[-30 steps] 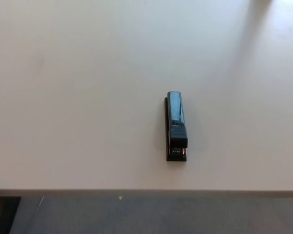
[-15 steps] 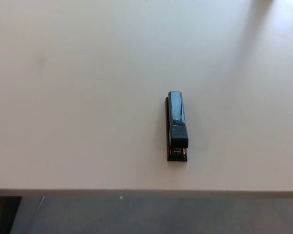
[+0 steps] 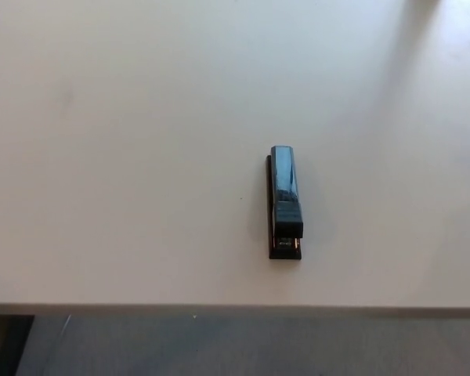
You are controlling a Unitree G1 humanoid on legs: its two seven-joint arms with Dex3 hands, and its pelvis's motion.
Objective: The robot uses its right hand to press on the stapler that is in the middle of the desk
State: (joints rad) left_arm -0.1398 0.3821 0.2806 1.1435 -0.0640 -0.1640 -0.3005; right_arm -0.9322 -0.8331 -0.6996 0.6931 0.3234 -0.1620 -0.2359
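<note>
One stapler lies on the tabletop. It is black and shiny, and it is long and thin. It lies flat, with one end pointing away from the robot and the other end pointing to the near edge of the tabletop. The stapler sits a bit to the right of the middle and closer to the near edge than to the far one. Its top arm is raised above its base at the near end. Nothing touches it.

The tabletop is pale and smooth. A soft shadow falls across its far right corner. Below the near edge you can see a strip of grey floor, with something dark in the bottom left corner.

No robot hand shows, not the left one and not the right one, so I cannot tell if they are spread or pressed together.
</note>
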